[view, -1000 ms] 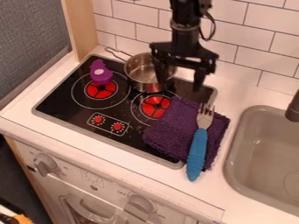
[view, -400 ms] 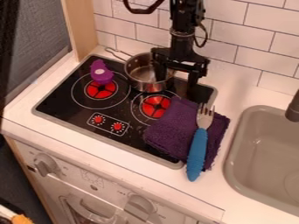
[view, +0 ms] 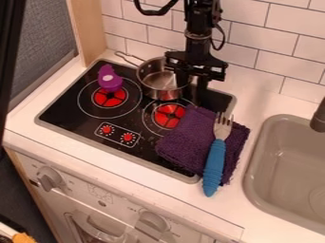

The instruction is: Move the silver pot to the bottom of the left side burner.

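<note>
The gripper (view: 192, 89) hangs at the right side of the silver pot (view: 158, 79), its fingers close together and shut on the pot's right rim. One finger is at the inner side of the rim, the other outside it. The pot stands upright at the back of the stove, with its handle pointing to the back left. Part of its right wall is hidden by the gripper. The left burner (view: 109, 97) glows red, and a purple toy (view: 109, 79) covers its back part.
Right of the pot's front, a purple cloth (view: 190, 138) covers the stove's right side, with a blue-handled fork (view: 215, 163) on it. The right burner (view: 169, 116) is in front of the pot. A sink (view: 279, 175) is at the right, and a tiled wall stands behind.
The gripper has come a little left and down to the pot's right rim, and its fingers have drawn together from wide open. The pot has hardly moved.
</note>
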Robot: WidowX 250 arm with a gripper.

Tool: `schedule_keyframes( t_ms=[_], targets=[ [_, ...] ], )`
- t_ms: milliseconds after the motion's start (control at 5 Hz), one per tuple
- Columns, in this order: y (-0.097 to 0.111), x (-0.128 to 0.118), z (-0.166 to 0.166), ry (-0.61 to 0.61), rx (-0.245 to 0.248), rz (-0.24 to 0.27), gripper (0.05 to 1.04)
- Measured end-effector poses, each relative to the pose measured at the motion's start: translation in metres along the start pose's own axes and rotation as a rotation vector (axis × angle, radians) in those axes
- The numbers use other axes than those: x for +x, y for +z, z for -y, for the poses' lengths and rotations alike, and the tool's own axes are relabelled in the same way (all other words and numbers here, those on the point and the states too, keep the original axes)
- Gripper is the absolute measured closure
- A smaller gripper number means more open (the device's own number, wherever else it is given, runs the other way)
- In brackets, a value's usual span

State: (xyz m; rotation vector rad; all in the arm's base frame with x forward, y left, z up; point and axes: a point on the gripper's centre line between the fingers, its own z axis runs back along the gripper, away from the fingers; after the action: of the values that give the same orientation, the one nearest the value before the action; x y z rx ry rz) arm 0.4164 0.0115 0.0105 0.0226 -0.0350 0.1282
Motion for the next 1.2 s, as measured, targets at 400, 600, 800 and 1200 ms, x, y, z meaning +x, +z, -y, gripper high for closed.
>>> schedule_keyframes(
  t_ms=[400, 600, 800, 1200],
  targets=[
    [-0.001, -0.005, 0.0, 0.016, -0.003, 0.007, 0.995],
    [0.006, -0.01, 0.002, 0.085, -0.012, 0.035, 0.998],
    [0.03, -0.015, 0.007, 0.137, -0.016, 0.071, 1.001],
    [0.1, -0.061, 0.006, 0.102, -0.064, 0.209, 1.006]
  ],
)
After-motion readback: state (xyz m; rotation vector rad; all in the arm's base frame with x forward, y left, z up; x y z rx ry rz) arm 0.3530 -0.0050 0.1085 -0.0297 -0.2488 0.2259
